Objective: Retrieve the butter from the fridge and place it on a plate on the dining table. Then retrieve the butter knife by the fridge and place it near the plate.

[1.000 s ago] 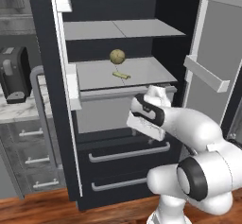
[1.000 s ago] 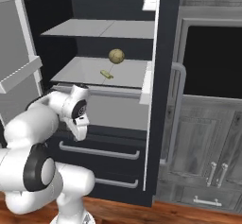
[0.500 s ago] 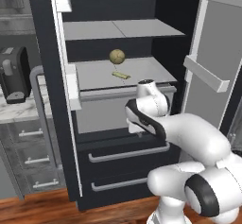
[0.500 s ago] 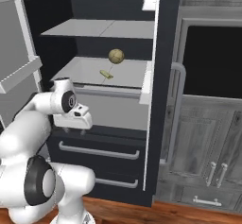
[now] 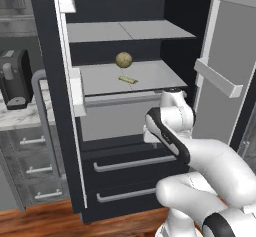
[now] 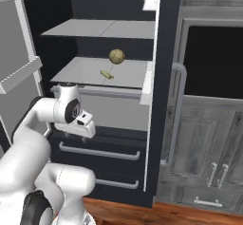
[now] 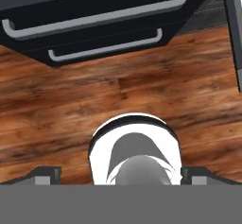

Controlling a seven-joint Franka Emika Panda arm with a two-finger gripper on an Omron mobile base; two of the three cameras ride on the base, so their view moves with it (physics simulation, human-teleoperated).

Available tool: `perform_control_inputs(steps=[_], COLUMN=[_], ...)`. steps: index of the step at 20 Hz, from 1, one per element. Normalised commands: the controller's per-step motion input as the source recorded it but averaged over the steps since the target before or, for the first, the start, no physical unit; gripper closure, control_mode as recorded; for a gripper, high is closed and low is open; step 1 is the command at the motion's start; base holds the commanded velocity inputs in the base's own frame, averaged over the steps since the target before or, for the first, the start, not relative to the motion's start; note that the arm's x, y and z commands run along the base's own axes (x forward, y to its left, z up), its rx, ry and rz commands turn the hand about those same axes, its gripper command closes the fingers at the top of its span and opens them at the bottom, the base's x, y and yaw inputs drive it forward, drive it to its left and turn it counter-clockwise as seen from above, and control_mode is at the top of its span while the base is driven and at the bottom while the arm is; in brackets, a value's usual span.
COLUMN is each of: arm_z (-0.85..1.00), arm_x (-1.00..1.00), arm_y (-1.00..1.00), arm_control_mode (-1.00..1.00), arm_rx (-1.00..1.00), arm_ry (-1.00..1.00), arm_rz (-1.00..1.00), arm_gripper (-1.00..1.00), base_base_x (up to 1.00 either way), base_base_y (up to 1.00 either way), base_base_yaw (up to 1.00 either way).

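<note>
Lying beside tan ball on fridge shelf: butter; pincer state unclear.

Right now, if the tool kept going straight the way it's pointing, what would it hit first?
Probably the wood floor: the hand view looks down at the boards in front of the fridge drawers. Nothing else shows in that line, though depth is hard to judge.

The fridge stands open, its dark door edge running down the middle. On the lower grey shelf the butter lies just in front of a round tan ball. The white arm is folded below the shelf, before the grey-handled drawers. Grey wood-grain cabinets stand right.
</note>
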Motion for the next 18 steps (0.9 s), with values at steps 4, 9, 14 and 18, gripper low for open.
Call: perform_control_inputs(steps=[4, 9, 14, 18], arm_z=[0.14, 0.12, 0.00, 0.00], arm_x=[-0.14, -0.03, 0.04, 0.00], arm_y=[-0.12, -0.11, 0.00, 0.00], arm_control_mode=[-1.00, -1.00, 1.00, 1.00], arm_rx=[-0.05, -0.06, 0.00, 0.00], arm_ry=[0.00, -0.02, 0.00, 0.00], arm_rz=[-0.04, 0.04, 0.00, 0.00], arm_gripper=[-1.00, -1.00, -1.00, -1.00], base_base_x=[0.00, 0.00, 0.11, 0.56], base_base_y=[0.00, 0.00, 0.02, 0.16], base_base_yaw=[0.00, 0.00, 0.00, 0.00])
